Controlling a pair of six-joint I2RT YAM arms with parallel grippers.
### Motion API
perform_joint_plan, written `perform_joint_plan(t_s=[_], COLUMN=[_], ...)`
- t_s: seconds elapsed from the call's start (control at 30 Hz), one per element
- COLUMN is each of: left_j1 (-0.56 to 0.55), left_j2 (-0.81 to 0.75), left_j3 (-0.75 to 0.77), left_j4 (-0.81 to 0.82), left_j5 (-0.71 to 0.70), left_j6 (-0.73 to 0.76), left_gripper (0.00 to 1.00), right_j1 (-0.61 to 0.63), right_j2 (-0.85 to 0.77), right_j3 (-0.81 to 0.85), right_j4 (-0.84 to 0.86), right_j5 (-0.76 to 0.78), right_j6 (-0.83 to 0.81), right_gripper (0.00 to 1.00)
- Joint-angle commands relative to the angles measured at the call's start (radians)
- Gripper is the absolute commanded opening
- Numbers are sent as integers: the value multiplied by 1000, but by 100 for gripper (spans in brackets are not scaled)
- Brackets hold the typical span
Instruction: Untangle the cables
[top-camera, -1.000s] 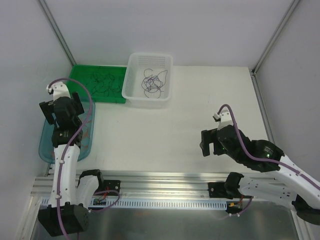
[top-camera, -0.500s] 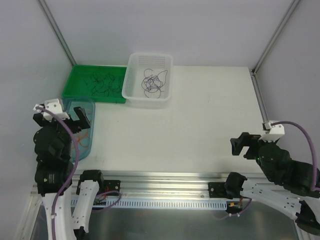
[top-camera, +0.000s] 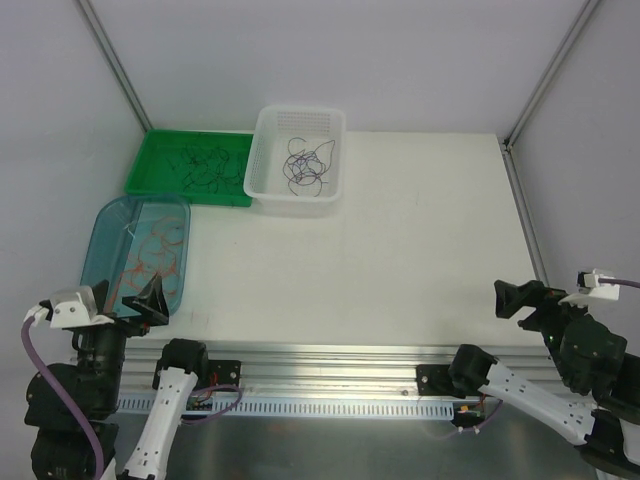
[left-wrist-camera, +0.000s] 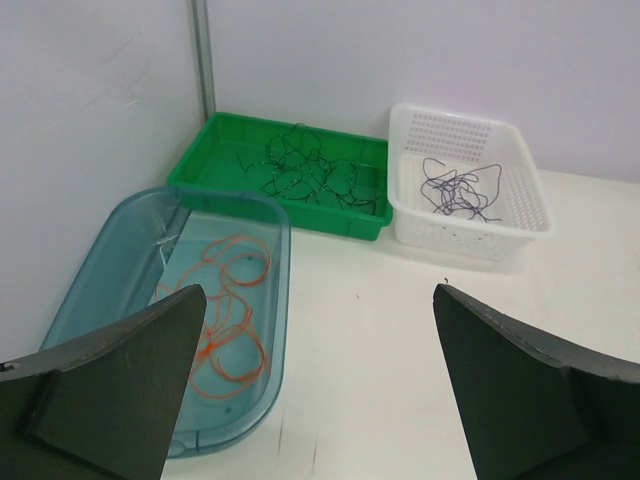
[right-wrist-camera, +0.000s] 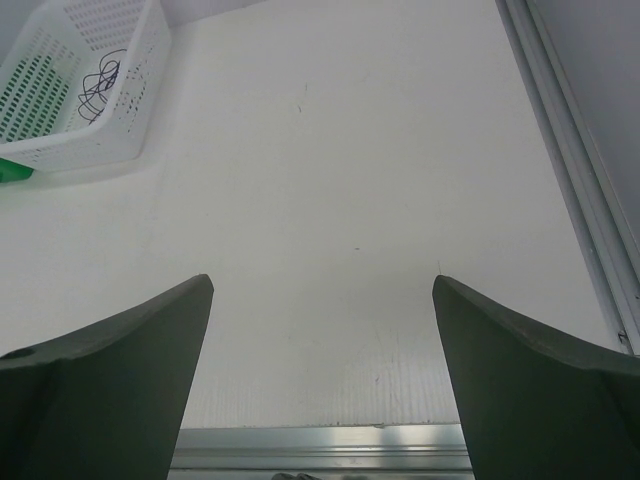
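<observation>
The cables lie in three bins. Red/orange strands (top-camera: 150, 255) curl in the clear blue tub (top-camera: 101, 232), also in the left wrist view (left-wrist-camera: 225, 320). Black strands (top-camera: 205, 165) lie in the green tray (top-camera: 145, 165), also in the left wrist view (left-wrist-camera: 310, 175). Dark purple strands (top-camera: 305, 165) lie in the white basket (top-camera: 270, 130), also in the left wrist view (left-wrist-camera: 455, 190) and the right wrist view (right-wrist-camera: 98, 85). My left gripper (top-camera: 125, 305) is open and empty, pulled back over the near left edge. My right gripper (top-camera: 515, 297) is open and empty at the near right edge.
The aluminium rail (top-camera: 330, 355) runs along the table's near edge. Frame posts stand at the back corners (top-camera: 115, 65). White walls close in the left, back and right sides. The table edge strip shows at the right of the right wrist view (right-wrist-camera: 575, 170).
Both arms have lifted, and the left arm has drawn back toward the near edge. The left arm has left the blue tub, uncovering the red strands. The right arm has moved from mid-table to the near right corner.
</observation>
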Motion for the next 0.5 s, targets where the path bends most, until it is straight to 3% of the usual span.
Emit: perform_joint_plan(t_s=[0.0,0.13,0.47], left_j1=[-12,-13,-19], left_j2=[-81,-130,-297], left_j3=[-17,-34,-63], left_j4=[-55,-79,-92], left_j5=[-76,-102,-188], left_j6=[-23,20,-43], left_gripper=[99,99,99], right_j1=[1,3,16], right_j2=[-66,-118,-204], right_j3=[-15,-38,-67], right_j4=[29,39,48], right_j5=[49,52,73], right_j6=[-61,-96,-88], right_gripper=[97,97,97])
